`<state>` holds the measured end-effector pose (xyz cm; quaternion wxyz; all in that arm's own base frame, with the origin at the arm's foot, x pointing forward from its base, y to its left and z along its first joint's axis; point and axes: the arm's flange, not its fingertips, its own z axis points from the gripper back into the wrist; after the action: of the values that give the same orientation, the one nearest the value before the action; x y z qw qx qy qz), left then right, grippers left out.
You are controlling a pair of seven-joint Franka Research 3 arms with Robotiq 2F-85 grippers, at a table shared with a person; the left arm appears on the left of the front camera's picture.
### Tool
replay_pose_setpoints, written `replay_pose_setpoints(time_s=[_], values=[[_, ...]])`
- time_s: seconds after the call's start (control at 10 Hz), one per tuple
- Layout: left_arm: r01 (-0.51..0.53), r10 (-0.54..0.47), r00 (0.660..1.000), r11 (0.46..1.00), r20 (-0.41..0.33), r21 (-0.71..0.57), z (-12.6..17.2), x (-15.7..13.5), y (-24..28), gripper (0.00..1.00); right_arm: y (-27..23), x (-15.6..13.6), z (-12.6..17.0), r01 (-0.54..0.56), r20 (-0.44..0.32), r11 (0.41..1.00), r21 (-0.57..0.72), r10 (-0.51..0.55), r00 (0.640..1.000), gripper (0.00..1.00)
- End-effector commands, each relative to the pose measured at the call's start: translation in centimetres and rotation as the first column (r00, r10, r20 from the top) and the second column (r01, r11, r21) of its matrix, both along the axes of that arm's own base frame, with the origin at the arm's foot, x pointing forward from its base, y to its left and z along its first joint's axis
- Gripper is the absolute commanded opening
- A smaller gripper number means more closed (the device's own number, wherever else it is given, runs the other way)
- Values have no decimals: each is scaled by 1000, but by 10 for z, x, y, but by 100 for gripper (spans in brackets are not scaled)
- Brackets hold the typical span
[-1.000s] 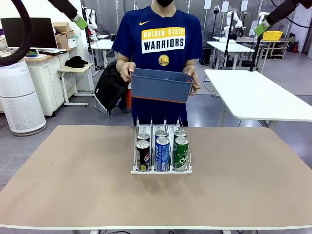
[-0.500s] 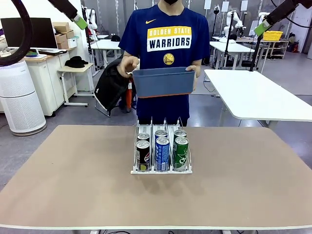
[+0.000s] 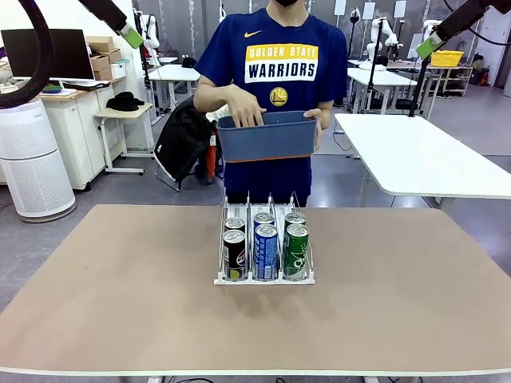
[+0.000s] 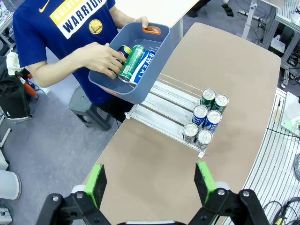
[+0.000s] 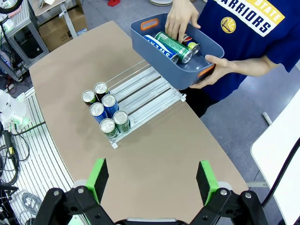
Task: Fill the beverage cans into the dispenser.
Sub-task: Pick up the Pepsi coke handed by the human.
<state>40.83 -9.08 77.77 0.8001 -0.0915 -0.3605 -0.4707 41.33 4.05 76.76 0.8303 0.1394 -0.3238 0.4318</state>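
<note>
The dispenser point(image 3: 264, 278) stands mid-table with several beverage cans upright at its near end, two deep in each lane: black point(image 3: 234, 255), blue point(image 3: 266, 252), green point(image 3: 296, 252). The person at the far side holds a dark blue tub point(image 3: 267, 136) in one hand, with the other hand point(image 4: 101, 56) inside it. In the tub lie a green can point(image 4: 132, 62), a blue can point(image 4: 144, 65) and a black can point(image 4: 123, 49). My left gripper point(image 4: 151, 183) and right gripper point(image 5: 153, 179) hang open, high above the table, with nothing between the fingers.
The dispenser's far lanes point(image 5: 143, 86) are bare. Brown tabletop point(image 3: 120, 295) spreads wide on both sides of the rack. A white table point(image 3: 423, 155) stands behind at the right, and a white air purifier point(image 3: 32, 159) at the left.
The person has straightened up, raised the tub a little and moved one hand from its rim into it. Both arms have stayed still.
</note>
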Motion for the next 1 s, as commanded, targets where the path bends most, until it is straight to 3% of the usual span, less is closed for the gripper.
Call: replay_pose_setpoints(time_s=[0.0,0.9], values=[[-4,4,1000,1000,7,-5,-1,-1,1,100,0,0,-1,7,-8,1000,-5,-7,1000,100],[-4,4,1000,1000,7,-5,-1,-1,1,100,0,0,-1,7,-8,1000,-5,-7,1000,100]])
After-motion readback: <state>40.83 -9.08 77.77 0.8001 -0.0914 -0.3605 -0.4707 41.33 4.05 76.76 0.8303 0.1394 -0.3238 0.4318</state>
